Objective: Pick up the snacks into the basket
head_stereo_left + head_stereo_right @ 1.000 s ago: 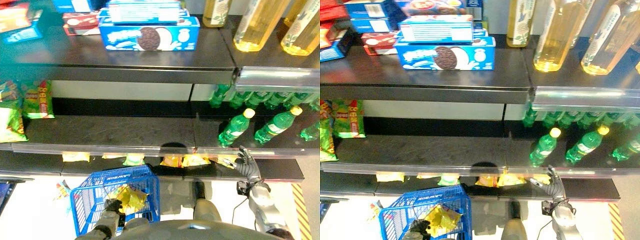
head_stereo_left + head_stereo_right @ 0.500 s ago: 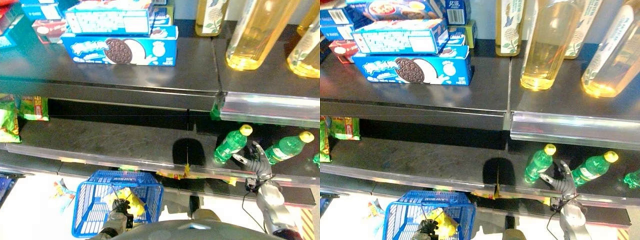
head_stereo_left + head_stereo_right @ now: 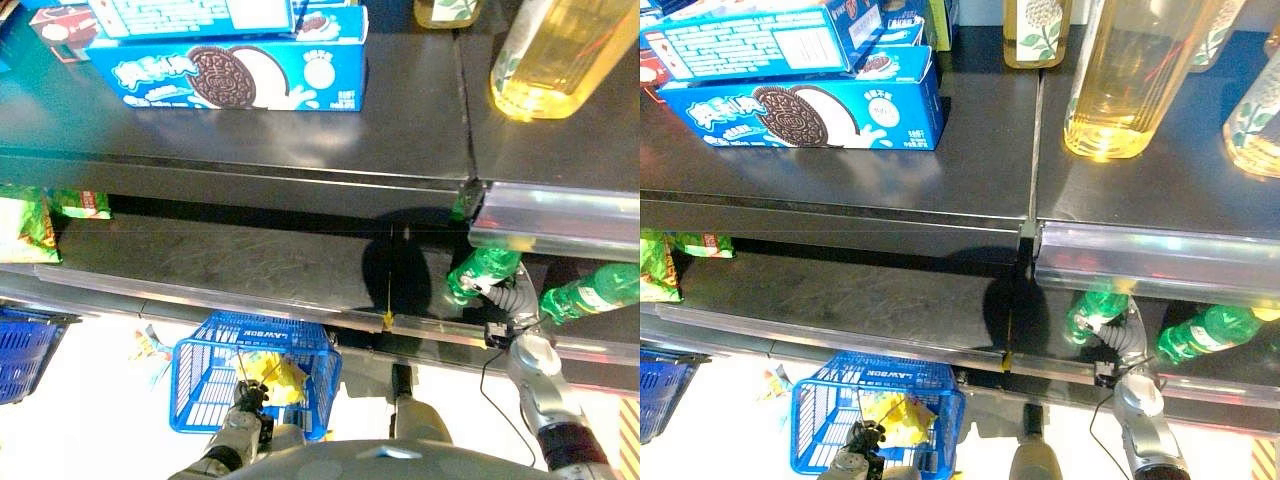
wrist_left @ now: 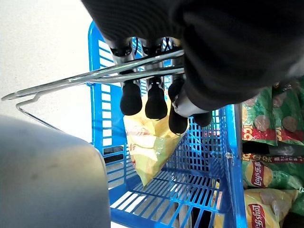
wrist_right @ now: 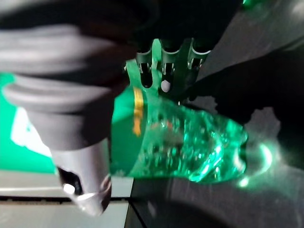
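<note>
Left hand (image 4: 156,97): low at the near left, fingers curled round the wire handle (image 4: 95,78) of the blue basket (image 3: 300,375), carrying it above the pale floor (image 3: 90,410).

Blue basket: holds one yellow snack bag (image 4: 149,147), lying against the mesh inside. A second blue basket (image 3: 25,355) shows at the far left edge.

Right hand (image 3: 508,300): reaching onto the middle shelf (image 3: 250,265) at the right, against a green bottle (image 5: 190,147) standing upright. The right wrist view shows thumb and fingers on either side of the bottle's body; the grip appears open, though the fingertips are partly hidden behind the green plastic.

Middle shelf: a second green bottle (image 3: 590,292) stands just right of the hand; green snack bags (image 3: 30,225) stand at the left end; the middle stretch is bare dark board.

Top shelf (image 3: 300,140): blue biscuit boxes (image 3: 225,75) stacked at the left; bottles of yellow liquid (image 3: 560,55) at the right.

Lower level: green and yellow snack bags (image 4: 266,166) lie just beyond the basket's far wall, seen in the left wrist view. A small colourful packet (image 3: 150,345) sits by the basket's left side.
</note>
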{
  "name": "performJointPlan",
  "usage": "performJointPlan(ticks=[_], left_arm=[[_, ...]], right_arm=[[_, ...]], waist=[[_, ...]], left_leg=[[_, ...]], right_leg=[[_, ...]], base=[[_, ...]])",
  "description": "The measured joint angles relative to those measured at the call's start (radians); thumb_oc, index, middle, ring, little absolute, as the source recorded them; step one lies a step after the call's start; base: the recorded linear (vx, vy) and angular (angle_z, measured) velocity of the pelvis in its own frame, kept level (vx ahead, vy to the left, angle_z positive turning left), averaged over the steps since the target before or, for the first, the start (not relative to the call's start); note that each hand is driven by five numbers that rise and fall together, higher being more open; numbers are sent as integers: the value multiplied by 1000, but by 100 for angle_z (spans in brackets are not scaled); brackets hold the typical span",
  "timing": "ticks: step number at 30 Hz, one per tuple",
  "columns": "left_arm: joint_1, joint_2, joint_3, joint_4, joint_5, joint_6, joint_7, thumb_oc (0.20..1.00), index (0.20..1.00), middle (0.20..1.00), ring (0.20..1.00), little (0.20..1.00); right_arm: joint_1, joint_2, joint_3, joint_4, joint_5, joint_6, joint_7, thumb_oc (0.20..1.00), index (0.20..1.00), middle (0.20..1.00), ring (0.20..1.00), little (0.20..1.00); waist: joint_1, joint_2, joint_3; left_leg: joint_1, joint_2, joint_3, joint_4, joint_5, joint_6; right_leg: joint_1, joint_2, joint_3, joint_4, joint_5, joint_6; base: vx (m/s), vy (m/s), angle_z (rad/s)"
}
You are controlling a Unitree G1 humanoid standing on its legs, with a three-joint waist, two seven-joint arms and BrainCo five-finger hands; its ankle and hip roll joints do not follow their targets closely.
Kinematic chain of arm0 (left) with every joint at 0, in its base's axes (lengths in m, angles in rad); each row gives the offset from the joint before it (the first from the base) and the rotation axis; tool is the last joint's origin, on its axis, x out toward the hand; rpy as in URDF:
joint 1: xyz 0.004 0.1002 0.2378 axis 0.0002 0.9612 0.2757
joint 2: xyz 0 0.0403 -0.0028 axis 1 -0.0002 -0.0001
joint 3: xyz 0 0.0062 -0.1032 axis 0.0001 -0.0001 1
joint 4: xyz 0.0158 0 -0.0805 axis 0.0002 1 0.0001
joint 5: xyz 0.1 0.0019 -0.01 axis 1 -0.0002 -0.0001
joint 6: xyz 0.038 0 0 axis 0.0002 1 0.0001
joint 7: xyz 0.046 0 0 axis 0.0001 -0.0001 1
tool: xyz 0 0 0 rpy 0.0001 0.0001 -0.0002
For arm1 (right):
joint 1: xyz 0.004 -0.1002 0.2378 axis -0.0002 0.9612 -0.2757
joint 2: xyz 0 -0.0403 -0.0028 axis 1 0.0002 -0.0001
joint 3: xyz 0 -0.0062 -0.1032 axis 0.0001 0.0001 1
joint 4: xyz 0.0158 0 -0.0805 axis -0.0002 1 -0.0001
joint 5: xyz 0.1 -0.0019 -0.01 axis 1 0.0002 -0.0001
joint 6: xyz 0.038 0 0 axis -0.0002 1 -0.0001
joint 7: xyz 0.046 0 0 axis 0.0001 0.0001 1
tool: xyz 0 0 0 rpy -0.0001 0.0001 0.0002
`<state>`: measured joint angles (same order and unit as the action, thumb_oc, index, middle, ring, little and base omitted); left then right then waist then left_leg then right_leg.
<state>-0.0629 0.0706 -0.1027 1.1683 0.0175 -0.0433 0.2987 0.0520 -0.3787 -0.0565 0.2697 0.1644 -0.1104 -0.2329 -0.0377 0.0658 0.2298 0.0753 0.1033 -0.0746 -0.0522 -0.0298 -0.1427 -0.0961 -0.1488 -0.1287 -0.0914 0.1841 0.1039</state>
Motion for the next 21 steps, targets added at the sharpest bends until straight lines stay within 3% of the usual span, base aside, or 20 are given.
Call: performJointPlan(ticks=[10,15,16,21], left_arm=[[-41,6,-24,-9,-1,-14,7,200,200,200,200,200],[-66,12,-47,-11,-1,-15,10,200,200,200,200,200],[-72,12,-54,-16,-1,-17,13,200,200,200,200,200],[-86,18,-97,-22,-1,-26,30,200,200,200,200,200]], right_arm=[[-158,-4,100,80,3,-1,-17,1000,1000,1000,1000,1000],[-242,-20,166,145,-21,-1,-40,1000,1000,1000,1000,1000],[-276,-32,174,167,-38,-1,-46,200,200,200,200,200],[-461,-43,225,326,-97,-3,-111,200,200,200,200,200]], waist=[[4,5,53],[27,8,72],[29,8,77],[35,11,96]], left_leg=[[-46,-5,-12,13,2,-2],[-59,-7,-13,16,2,-3],[-70,-9,-16,23,2,-3],[-99,-17,-18,33,5,-2]], right_leg=[[-31,-7,-14,0,4,0],[-44,-8,-15,0,7,-1],[-49,-11,-19,0,8,-1],[-72,-17,-18,0,14,-2]], base=[[-40,14,3],[-46,10,1],[-82,26,2],[-35,16,1]])
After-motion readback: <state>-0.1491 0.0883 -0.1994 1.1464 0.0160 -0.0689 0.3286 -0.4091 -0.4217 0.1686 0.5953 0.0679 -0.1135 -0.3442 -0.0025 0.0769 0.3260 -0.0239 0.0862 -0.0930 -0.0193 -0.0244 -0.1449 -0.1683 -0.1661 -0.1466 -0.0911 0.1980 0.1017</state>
